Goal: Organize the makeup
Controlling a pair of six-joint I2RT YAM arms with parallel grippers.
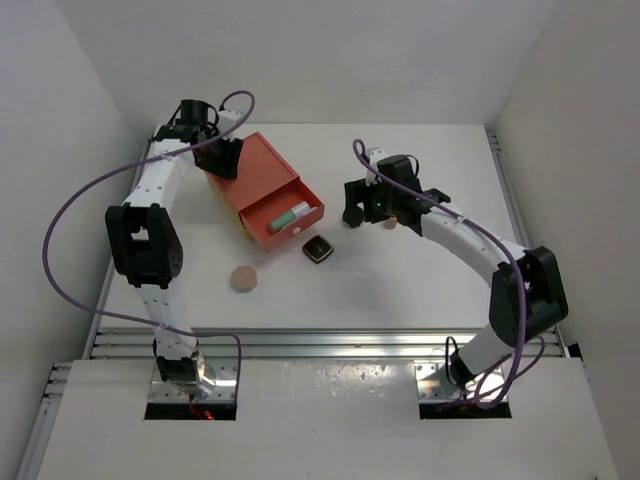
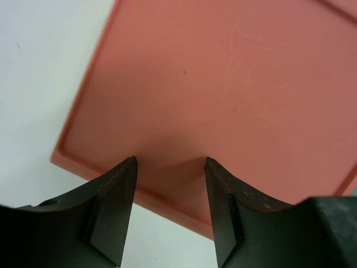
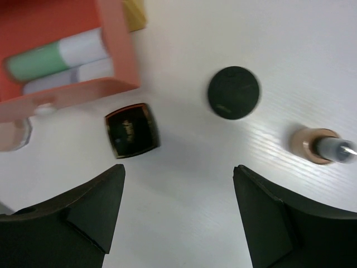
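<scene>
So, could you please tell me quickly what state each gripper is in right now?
Left gripper: partly open over the top of the orange-red drawer box, holding nothing.
Right gripper: wide open above the table, holding nothing.

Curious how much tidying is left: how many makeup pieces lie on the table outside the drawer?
4: pink disc near the left arm; black square compact by the open drawer; black round compact and tan bottle under the right pincer. Arms may hide more.
</scene>
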